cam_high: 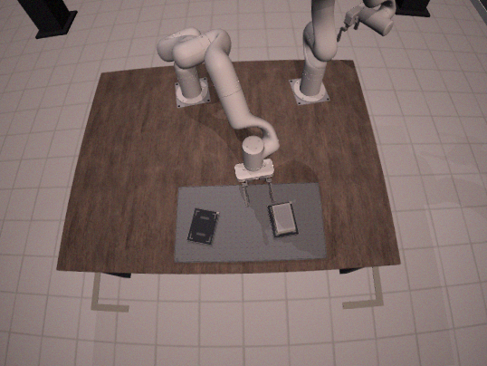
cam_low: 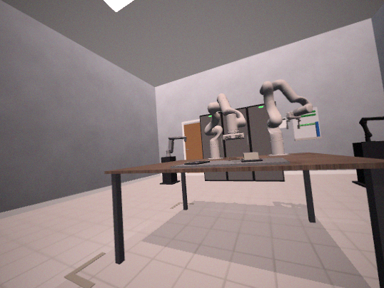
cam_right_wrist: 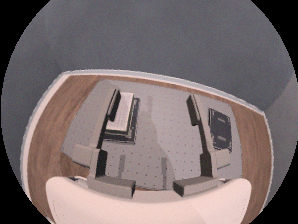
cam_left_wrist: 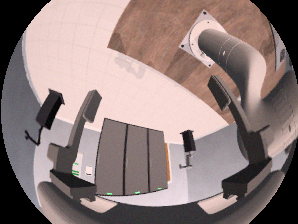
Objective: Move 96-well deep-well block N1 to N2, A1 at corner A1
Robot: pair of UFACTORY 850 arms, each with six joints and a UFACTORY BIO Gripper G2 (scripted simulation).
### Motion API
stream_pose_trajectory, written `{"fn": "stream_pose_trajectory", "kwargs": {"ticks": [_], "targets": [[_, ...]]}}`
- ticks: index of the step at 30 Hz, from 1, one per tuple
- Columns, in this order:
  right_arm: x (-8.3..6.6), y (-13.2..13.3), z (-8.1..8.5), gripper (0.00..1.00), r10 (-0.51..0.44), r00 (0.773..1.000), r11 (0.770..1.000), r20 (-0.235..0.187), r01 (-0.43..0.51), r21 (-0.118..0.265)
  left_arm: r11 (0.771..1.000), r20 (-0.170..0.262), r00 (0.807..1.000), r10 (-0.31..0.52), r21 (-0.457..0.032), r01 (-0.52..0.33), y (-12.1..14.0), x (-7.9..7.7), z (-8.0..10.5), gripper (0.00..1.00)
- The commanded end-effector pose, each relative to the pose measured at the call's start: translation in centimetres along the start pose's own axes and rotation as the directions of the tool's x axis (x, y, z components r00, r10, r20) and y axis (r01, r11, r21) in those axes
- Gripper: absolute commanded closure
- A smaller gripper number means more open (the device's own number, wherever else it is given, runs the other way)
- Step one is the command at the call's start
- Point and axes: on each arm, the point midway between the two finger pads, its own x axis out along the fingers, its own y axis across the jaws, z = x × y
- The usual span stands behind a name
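The right gripper (cam_high: pixel 260 203) (cam_low: pixel 233 137) (cam_right_wrist: pixel 154 100) hangs over the arms' side of the mat, its 2 slim, angular grey fingers partly spread with nothing between them. Past the fingertips, the deep-well block (cam_high: pixel 284 217) (cam_low: pixel 251 155) (cam_right_wrist: pixel 121 112), a pale oblong with a flat top, sits in N1 (cam_high: pixel 272 220) (cam_low: pixel 252 160) (cam_right_wrist: pixel 134 125), a dark framed nest. Its cut-off corner is too small to tell.

Open mat lies between N1 and N2 (cam_high: pixel 203 226) (cam_low: pixel 191 163) (cam_right_wrist: pixel 220 130), a low, dark rectangle with pale corner marks and 2 short bars, bearing no block. Both nests stand inside the edges of the grey, dotted mat (cam_high: pixel 240 235) (cam_low: pixel 225 165) (cam_right_wrist: pixel 170 145), on the brown wood-grained table (cam_high: pixel 136 158) (cam_low: pixel 143 167) (cam_left_wrist: pixel 155 30) (cam_right_wrist: pixel 50 120).

Well apart from both nests, the left gripper (cam_high: pixel 348 33) (cam_low: pixel 293 126) (cam_left_wrist: pixel 155 92) is raised, its 2 fingers spread wide around nothing. Farther back stand 3 flat-fronted grey cabinets (cam_low: pixel 235 150) (cam_left_wrist: pixel 135 160) and an orange-brown door (cam_low: pixel 193 140).
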Motion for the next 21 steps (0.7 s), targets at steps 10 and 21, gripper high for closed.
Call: {"fn": "stream_pose_trajectory", "kwargs": {"ticks": [10,21], "targets": [[3.2,5.5,-2.7,0.63,-0.001,1.000,1.000,0.001,0.001,0.000,1.000,0.000,1.000,0.001,0.000,-0.001,0.0,0.0,0.0,0.00],[5.1,9.1,-4.6,0.63,-0.001,1.000,1.000,0.001,0.001,0.000,1.000,0.000,1.000,0.001,0.000,-0.001,0.0,0.0,0.0,0.00]]}}
